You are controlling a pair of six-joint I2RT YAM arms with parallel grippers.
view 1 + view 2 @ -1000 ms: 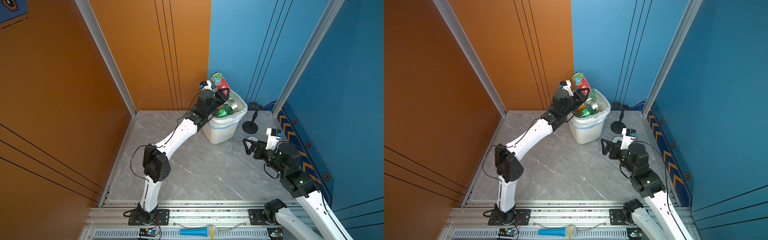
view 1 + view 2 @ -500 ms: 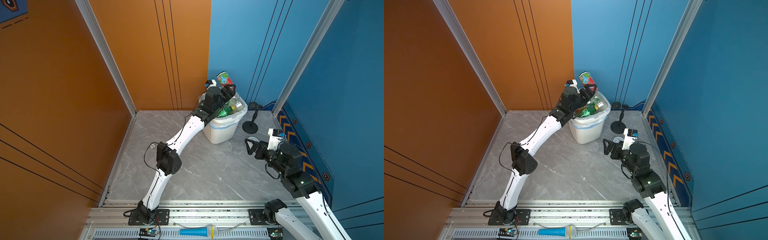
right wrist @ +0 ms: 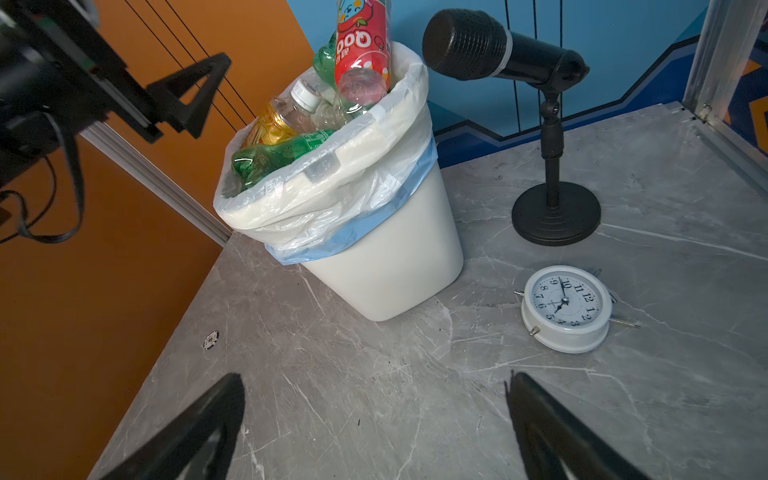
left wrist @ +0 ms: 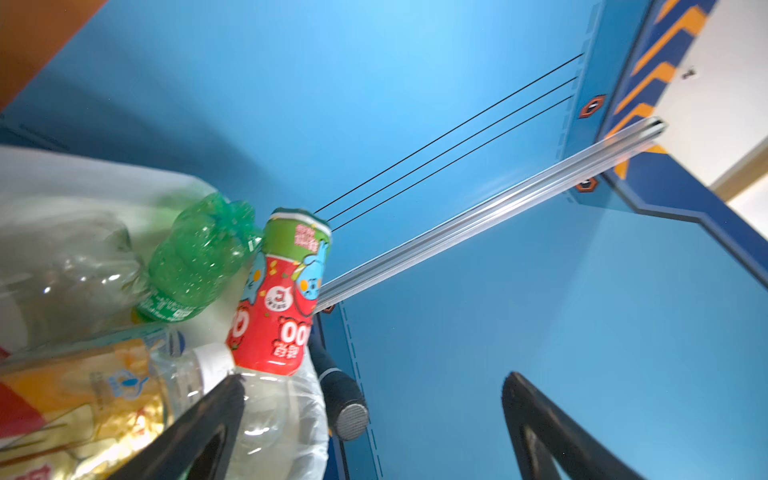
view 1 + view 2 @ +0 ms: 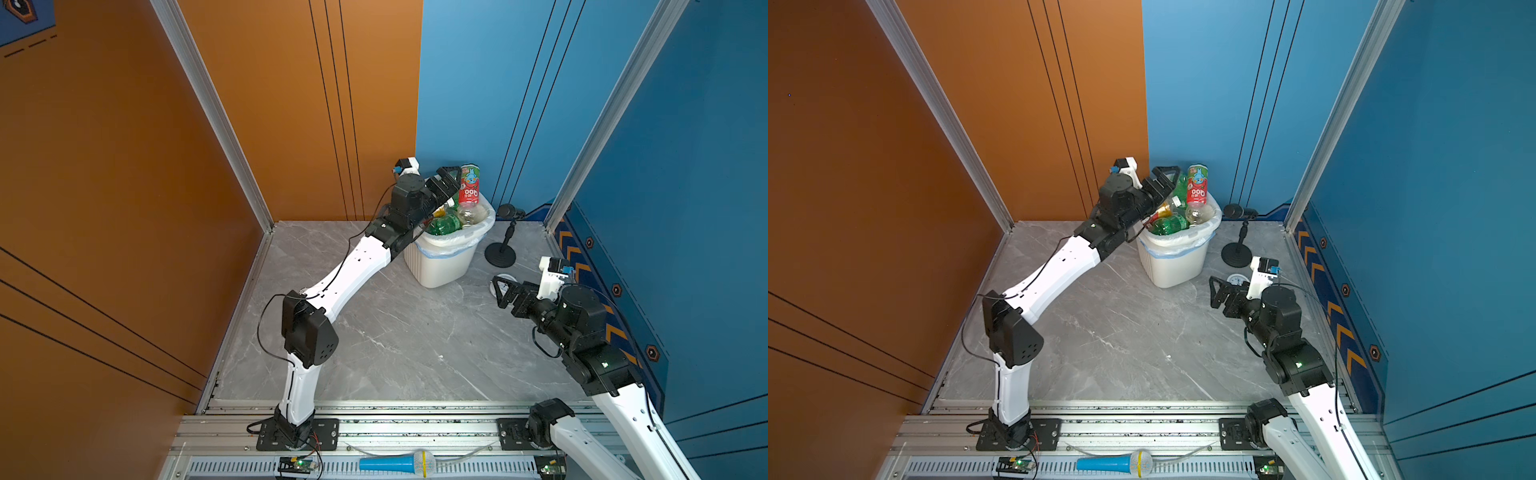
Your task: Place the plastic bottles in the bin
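The left gripper, wide open and empty, has the red-labelled bottle just beside it at 3 o'clock, upright, neck down in the bin; the right gripper, open too, is farther.

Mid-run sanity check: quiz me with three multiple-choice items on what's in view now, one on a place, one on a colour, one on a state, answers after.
1. Where is the alarm clock relative to the bin? A. inside it; B. on the table beside it, near the microphone stand; C. on its rim.
2. The label of the tallest bottle in the bin is mostly: A. red; B. black; C. purple.
3. The left gripper is: A. shut on that bottle; B. open, holding nothing; C. out of view.
Answers: 1 B, it lies face-up by the stand's base. 2 A, red below a green band. 3 B, its fingers stand apart, the bottle outside them.
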